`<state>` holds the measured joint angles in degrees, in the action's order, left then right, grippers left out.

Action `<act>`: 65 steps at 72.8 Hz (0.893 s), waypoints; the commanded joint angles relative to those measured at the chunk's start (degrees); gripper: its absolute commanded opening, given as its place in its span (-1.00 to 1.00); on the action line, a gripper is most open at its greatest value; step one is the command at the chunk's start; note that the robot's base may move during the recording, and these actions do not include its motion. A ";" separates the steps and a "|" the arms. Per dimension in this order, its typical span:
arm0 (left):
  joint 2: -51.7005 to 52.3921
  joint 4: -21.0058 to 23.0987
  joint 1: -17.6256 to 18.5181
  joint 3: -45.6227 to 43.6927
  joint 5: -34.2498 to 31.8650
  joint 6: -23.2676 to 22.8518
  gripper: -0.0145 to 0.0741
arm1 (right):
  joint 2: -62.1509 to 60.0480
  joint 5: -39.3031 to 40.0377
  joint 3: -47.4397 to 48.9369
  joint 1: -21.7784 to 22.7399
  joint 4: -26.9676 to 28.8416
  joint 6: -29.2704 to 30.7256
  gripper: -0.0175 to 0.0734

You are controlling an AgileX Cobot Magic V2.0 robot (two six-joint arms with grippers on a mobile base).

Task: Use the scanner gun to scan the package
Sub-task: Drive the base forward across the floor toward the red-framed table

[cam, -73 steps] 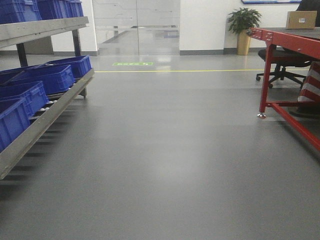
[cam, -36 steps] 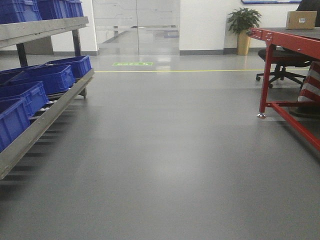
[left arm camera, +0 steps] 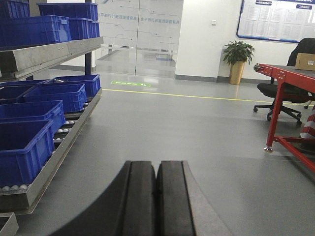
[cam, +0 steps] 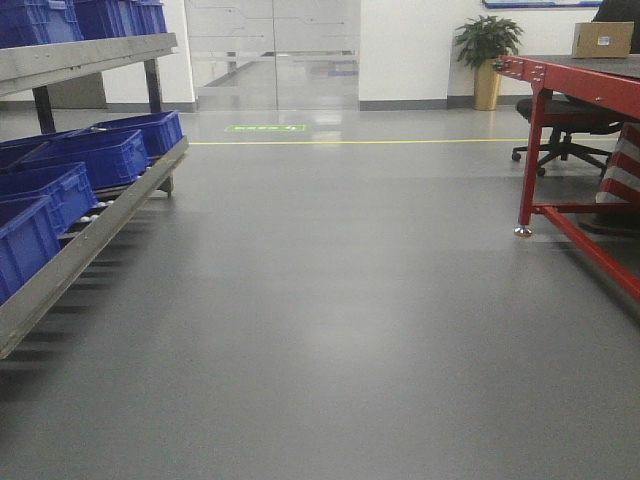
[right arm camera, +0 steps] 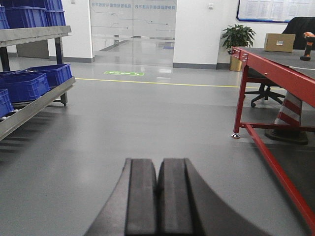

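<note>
Both the left gripper (left arm camera: 157,169) and right gripper (right arm camera: 157,167) are clenched on nothing, while the package (right arm camera: 279,42) and the scanner gun (right arm camera: 308,45) just right of it sit far ahead and rightward on the red table (right arm camera: 275,71), so the base should probably close in squarely before either opens

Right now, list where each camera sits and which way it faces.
Front view: set low, facing the glass doors across the floor; blue bins left, red table right; no robot parts show.
Left wrist: behind the shut left claw, facing the same way, closer to the bins.
Right wrist: behind the shut right claw, closer to the table, which carries the package and scanner gun.
All three share the potted plant.
</note>
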<state>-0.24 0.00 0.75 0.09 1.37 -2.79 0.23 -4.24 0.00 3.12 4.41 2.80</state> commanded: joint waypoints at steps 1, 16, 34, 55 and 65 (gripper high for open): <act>0.24 0.00 0.26 -0.09 -0.98 -0.31 -0.92 | -0.23 1.32 0.00 0.34 -0.23 0.32 -0.99; 0.24 0.00 0.26 -0.09 -0.98 -0.31 -0.92 | -0.23 1.32 0.00 0.34 -0.23 0.32 -0.99; 0.24 0.00 0.26 -0.09 -0.98 -0.31 -0.92 | -0.23 1.32 0.00 0.34 -0.23 0.32 -0.99; 0.24 0.00 0.26 -0.09 -0.98 -0.31 -0.92 | -0.23 1.32 0.00 0.34 -0.23 0.32 -0.99; 0.24 0.00 0.26 -0.09 -0.98 -0.31 -0.92 | -0.23 1.32 0.00 0.34 -0.23 0.32 -0.99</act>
<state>-0.24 0.00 0.75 0.09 1.37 -2.79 0.23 -4.24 0.00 3.12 4.41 2.90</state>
